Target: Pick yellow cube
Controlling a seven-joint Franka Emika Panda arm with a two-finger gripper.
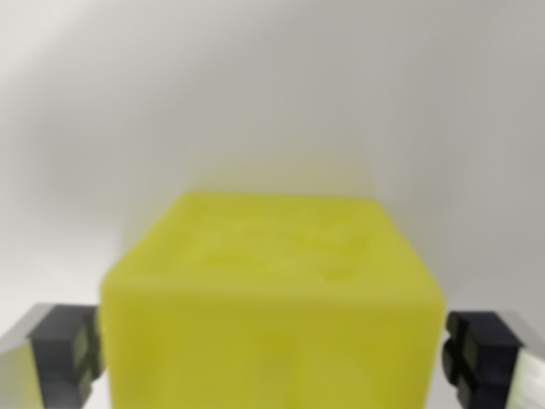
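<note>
- Nearest the camera, the tool (pixel 272 354) shows as 2 dark pads at the bottom corners: 1 pad (pixel 66 349) on the wrist view's left, the other pad (pixel 479 354) on the wrist view's right.
- The jaws stand spread wide enough to take the block, with 1 pad to each side of it. They sit right against or just beside its side faces. The blur hides whether they actually press, so I cannot tell if the grip is made.
- Between them sits the yellow cube (pixel 272 290), filling the lower middle of the view. It looks upright and square to the tool, its top face faintly embossed, though too soft in focus to read.
- Beyond the cube is only the pale, bare bench (pixel 272 85), with a yellowish glow where the block meets it.
- My judgement: the step in hand is the grasp itself, the approach looking finished.
- The next move calls for a firm, even squeeze on both side faces, then a straight lift, so the block neither twists nor slips out.
</note>
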